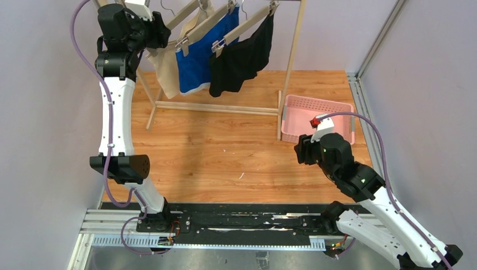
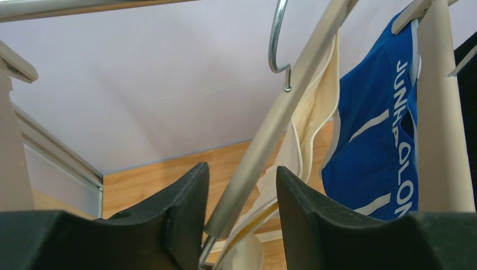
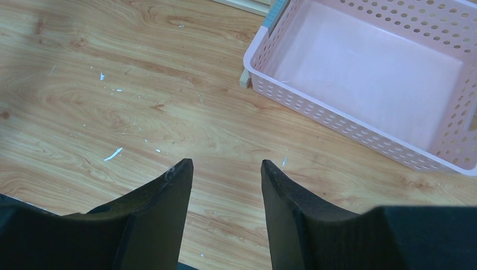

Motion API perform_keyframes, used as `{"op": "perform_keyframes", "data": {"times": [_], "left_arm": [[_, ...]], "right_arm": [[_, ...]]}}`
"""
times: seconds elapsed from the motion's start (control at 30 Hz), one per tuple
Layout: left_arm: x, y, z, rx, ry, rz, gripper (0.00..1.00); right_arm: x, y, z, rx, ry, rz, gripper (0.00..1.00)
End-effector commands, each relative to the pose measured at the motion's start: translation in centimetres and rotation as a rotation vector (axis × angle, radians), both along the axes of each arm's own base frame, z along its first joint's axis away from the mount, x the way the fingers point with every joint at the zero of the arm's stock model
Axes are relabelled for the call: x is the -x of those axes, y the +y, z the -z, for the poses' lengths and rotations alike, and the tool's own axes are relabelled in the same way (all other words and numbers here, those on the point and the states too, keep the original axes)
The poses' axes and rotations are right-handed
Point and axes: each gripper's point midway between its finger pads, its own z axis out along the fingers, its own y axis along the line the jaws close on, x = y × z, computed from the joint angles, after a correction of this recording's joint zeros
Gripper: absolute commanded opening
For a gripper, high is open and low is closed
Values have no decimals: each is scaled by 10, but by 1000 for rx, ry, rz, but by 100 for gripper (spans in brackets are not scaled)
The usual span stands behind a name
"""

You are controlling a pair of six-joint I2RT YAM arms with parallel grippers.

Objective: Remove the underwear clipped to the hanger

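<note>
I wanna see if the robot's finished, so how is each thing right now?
cream underwear: hanging on the rack
blue underwear: clipped, hanging
black underwear: clipped, hanging
pink basket: empty
left fingers: open, one each side of a hanger bar
right fingers: open, holding nothing
</note>
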Motion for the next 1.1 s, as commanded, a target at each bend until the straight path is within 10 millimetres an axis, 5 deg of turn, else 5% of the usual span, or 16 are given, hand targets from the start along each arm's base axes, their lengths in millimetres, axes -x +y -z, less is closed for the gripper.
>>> {"op": "perform_keyframes", "data": {"times": [0.0,0.4,0.7,1.07], "left_arm": [[13,-6,-24,25,-61,42,50],[23,-4,-32,14,-81,28,34],[21,-4,-23,5,-57,35,2],[12,-11,4,8,23,77,7]], "right_arm": [[3,8,4,-21,9,-28,49],[5,9,5,-24,12,-34,48],[7,10,6,-33,12,-36,47],[8,4,-1,-38,-17,-25,47]]}}
